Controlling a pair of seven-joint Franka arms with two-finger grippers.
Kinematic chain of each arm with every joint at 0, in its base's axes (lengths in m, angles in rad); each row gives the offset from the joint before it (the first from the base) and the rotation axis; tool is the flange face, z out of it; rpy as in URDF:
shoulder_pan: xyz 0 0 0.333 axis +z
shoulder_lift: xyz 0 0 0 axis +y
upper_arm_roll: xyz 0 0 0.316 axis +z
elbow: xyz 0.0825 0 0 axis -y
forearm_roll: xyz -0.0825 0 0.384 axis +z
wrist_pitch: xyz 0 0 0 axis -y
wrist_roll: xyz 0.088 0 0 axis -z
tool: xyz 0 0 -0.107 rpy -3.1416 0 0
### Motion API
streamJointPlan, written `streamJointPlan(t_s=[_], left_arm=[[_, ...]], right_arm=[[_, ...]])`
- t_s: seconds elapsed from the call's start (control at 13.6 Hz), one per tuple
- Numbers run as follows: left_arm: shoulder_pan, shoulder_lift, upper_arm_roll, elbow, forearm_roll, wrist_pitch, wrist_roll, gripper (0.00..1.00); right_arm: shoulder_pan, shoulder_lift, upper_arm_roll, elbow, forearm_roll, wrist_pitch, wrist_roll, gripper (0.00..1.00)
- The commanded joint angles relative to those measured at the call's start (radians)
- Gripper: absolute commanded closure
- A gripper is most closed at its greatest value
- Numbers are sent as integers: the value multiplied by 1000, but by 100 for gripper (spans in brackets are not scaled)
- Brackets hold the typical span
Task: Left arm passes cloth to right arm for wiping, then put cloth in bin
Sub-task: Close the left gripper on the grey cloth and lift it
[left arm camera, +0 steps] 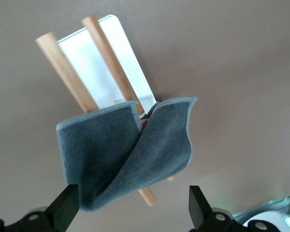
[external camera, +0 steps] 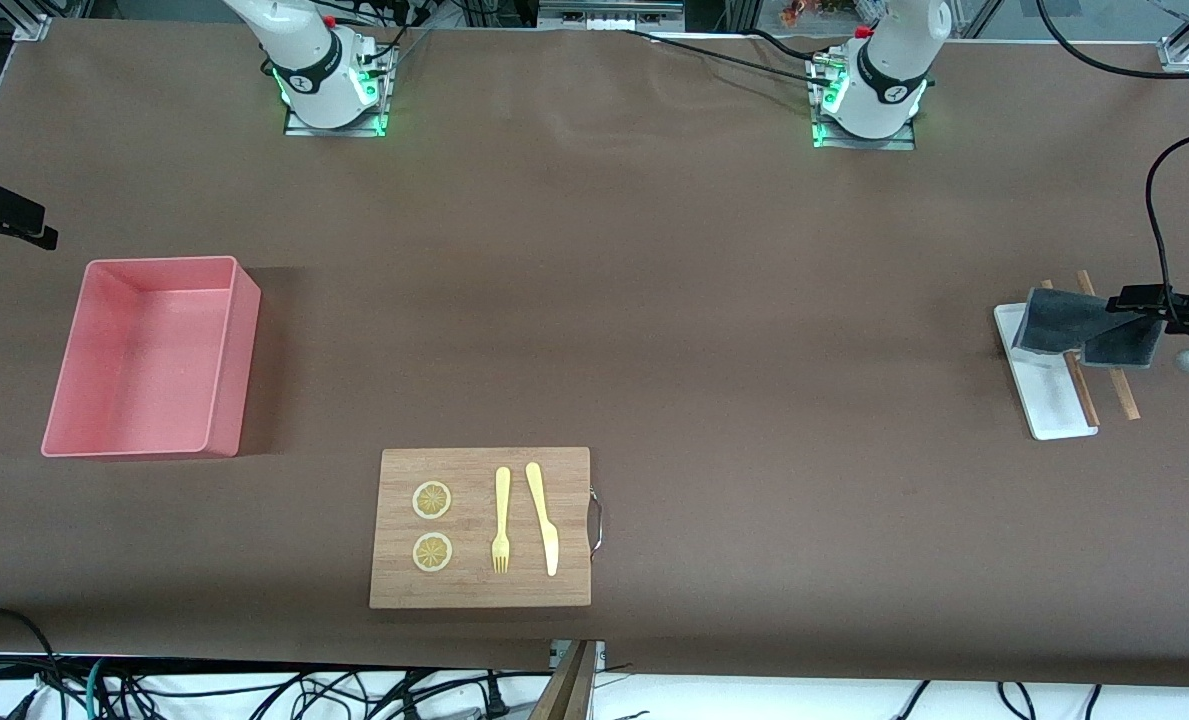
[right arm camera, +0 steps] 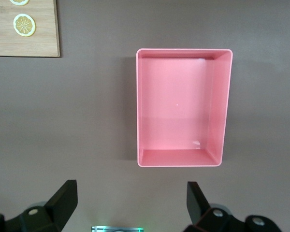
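Clearly the cloth (left arm camera: 125, 154) is a soft, light rag: it drapes over two wooden sticks (left arm camera: 111, 63) that lie across a white tray (external camera: 1046, 385) at the left arm's end of the surface (external camera: 654, 300), sagging between them with one corner folded over. It should crumple readily and weigh almost nothing, so a pinch on the raised fold where the two flaps meet looks the safest hold; a grasp low at the edge risks catching a stick as well.

The left gripper (left arm camera: 135, 212) hangs just above the cloth, its fingers spread wide and holding nothing. The right gripper (right arm camera: 130, 208) hovers near the pink bin (right arm camera: 183, 52) at the right arm's end, fingers likewise apart and empty; that arm waits. The bin is empty. Nearer the front camera sits a wooden board (external camera: 481, 600) with two lemon slices (external camera: 432, 500), a fork (external camera: 501, 520) and a knife (external camera: 542, 515).
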Motion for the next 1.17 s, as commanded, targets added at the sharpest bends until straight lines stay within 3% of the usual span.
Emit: streamJointPlan(t_s=[0.0, 0.44, 0.51, 0.59, 0.88, 1.03, 1.1], left_arm=[[9, 42, -2, 26, 25, 21, 115, 0], [30, 71, -4, 26, 8, 65, 217, 0], [30, 74, -4, 26, 8, 64, 214, 7], [30, 74, -4, 26, 8, 63, 212, 22], [30, 80, -4, 22, 8, 57, 212, 65], [30, 83, -4, 24, 8, 54, 217, 97], [30, 83, -4, 24, 8, 51, 217, 100]], right_arm=[[-2, -13, 1, -16, 2, 13, -12, 0], [-2, -13, 1, -16, 2, 13, -12, 0], [-2, -13, 1, -16, 2, 13, -12, 0], [-1, -13, 1, -16, 2, 13, -12, 0], [-2, -11, 1, -16, 2, 13, -11, 0], [-2, -11, 1, -16, 2, 14, -15, 0], [-2, -11, 1, -16, 2, 14, -15, 0]])
